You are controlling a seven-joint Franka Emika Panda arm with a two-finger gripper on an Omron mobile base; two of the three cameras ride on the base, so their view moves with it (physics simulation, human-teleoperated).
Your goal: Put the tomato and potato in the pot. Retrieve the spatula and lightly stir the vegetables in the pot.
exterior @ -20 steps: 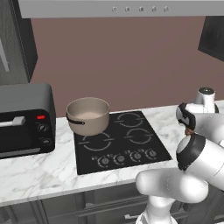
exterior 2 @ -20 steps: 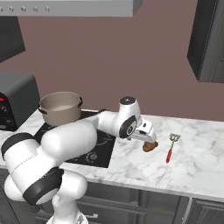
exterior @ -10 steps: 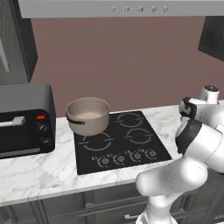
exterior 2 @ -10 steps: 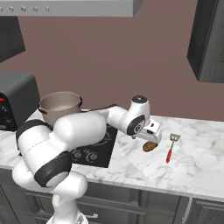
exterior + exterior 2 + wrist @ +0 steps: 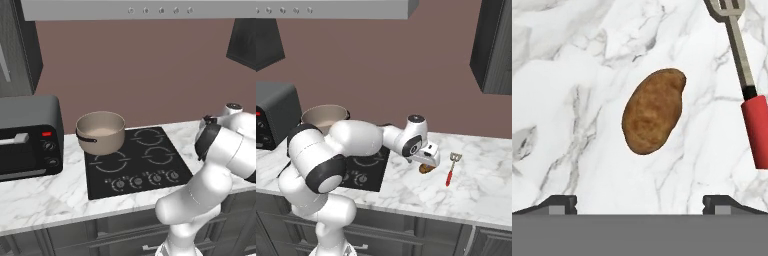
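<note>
You have the gripper (image 5: 639, 202) hanging over the potato (image 5: 653, 110) with its jaws spread wide and nothing between them; in the hand view the two dark fingertips (image 5: 558, 203) stand far apart on either side of the brown lump, which lies bare on the white marble table (image 5: 577, 75). In the right base view the gripper (image 5: 427, 161) sits just above the potato (image 5: 426, 169), partly covering it. The spatula (image 5: 745, 85) lies flat on the table just beside the potato, apart from it, its red handle and grey head both visible; from the right base view you see the spatula (image 5: 451, 168) on the potato's far side from the cooktop (image 5: 367, 167). The pot (image 5: 100, 132) stands upright on the cooktop's rear left burner, well apart from the potato, its dark handle toward the toaster oven (image 5: 27, 136).
</note>
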